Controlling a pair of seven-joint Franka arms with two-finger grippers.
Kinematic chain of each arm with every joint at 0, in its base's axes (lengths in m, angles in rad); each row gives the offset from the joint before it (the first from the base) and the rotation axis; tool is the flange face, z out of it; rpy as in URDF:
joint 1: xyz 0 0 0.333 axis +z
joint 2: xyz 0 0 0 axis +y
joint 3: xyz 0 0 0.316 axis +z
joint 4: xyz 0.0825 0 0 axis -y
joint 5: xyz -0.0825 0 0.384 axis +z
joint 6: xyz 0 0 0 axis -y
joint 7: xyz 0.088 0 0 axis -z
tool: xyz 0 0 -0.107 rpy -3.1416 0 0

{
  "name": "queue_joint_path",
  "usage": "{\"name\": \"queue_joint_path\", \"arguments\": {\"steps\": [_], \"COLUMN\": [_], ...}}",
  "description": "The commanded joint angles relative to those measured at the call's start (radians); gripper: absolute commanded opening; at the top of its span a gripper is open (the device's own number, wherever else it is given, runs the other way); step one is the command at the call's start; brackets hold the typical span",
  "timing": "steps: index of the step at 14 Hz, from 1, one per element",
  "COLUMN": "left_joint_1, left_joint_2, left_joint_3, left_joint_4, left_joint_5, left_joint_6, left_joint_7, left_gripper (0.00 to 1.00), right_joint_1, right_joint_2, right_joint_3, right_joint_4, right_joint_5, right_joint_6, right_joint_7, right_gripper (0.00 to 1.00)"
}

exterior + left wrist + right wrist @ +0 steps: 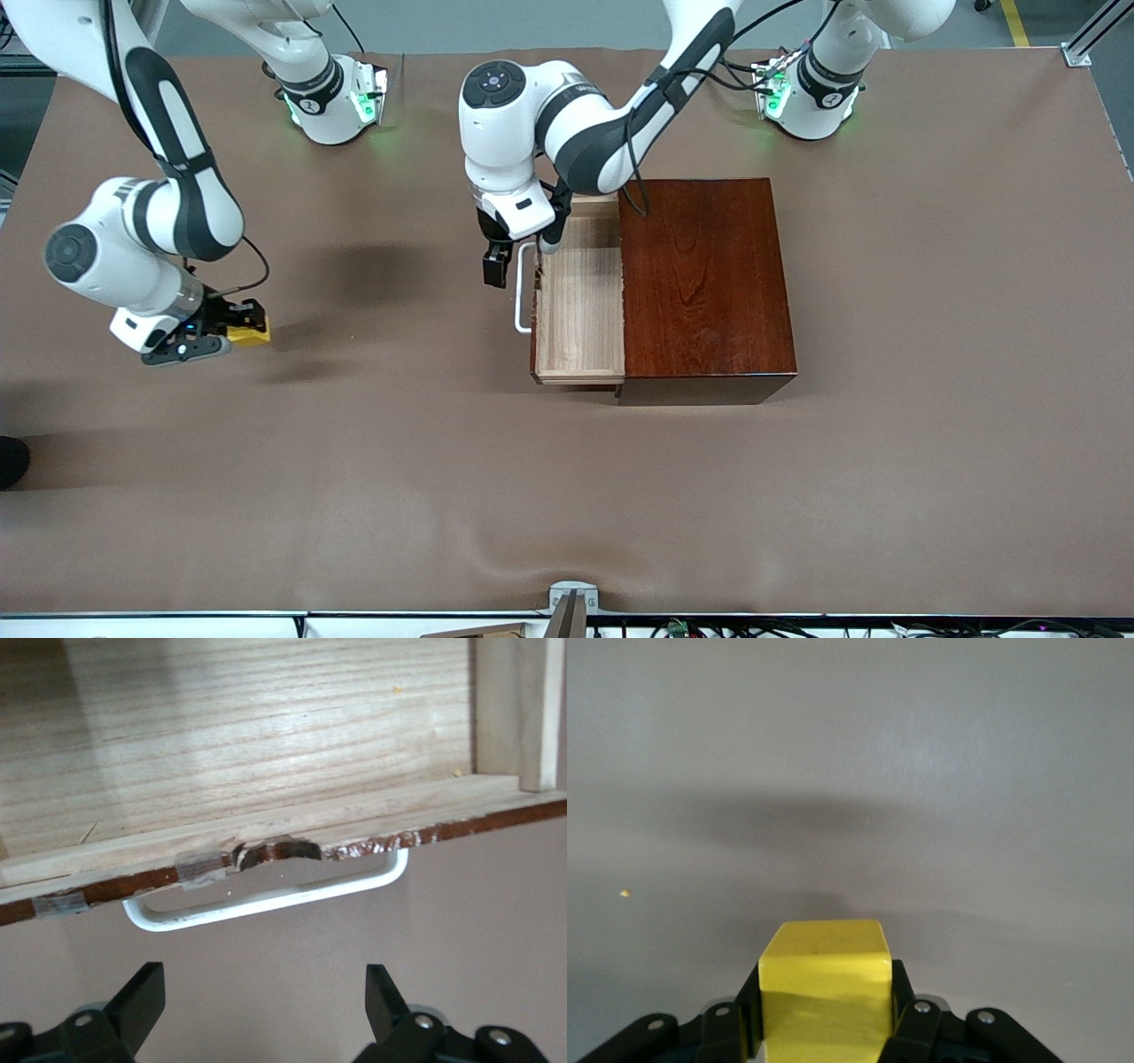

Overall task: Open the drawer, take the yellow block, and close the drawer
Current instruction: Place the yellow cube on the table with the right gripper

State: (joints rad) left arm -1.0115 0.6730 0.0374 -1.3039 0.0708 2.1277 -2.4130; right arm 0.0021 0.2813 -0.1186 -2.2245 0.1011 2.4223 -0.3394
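1. Two arms are at work over the brown table (354,496); we see the box (704,283) standing toward the left arm's end, its dark red-brown top glossy.
2. We find the drawer (580,310) pulled out of the box toward the right arm's end; its pale wood floor lies bare, and its white handle (523,297) juts from the front.
3. We see the left gripper (500,257) in front of the drawer, just beside the handle; its jaws stand apart with nothing between them; in the left wrist view its fingertips (142,992) show wide apart below the handle (266,899) and do not touch it.
4. We note chipped finish and bits of tape along the drawer's front edge (283,855) above the handle.
5. We see the right gripper (226,332) well apart from the box, low over the table at the right arm's end; its jaws are clamped on the block (248,332).
6. We see in the right wrist view the yellow block (824,988) squeezed between the two black fingers (912,1028), its top face clear of them; the block hangs clear of the table.
7. One small yellow speck (625,893) lies on the table near the block.
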Motion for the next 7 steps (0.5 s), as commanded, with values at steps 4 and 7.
{"name": "queue_joint_path", "arguments": {"steps": [4, 7], "left_joint_1": [-0.003, 0.03], "left_joint_2": [0.046, 0.053], "left_joint_3": [0.019, 0.018], "left_joint_4": [0.037, 0.037], "left_joint_5": [-0.037, -0.086], "left_joint_6": [0.008, 0.005], "left_joint_7": [-0.057, -0.054], "left_gripper": [1.0, 1.0], "right_joint_1": [-0.014, -0.007], "right_joint_2": [0.075, 0.081], "right_joint_3": [0.016, 0.016], "right_joint_4": [0.002, 0.003], "right_joint_5": [0.068, 0.068], "right_joint_6": [0.055, 0.054], "right_joint_7": [0.106, 0.16], "right_gripper": [0.0, 0.04]}}
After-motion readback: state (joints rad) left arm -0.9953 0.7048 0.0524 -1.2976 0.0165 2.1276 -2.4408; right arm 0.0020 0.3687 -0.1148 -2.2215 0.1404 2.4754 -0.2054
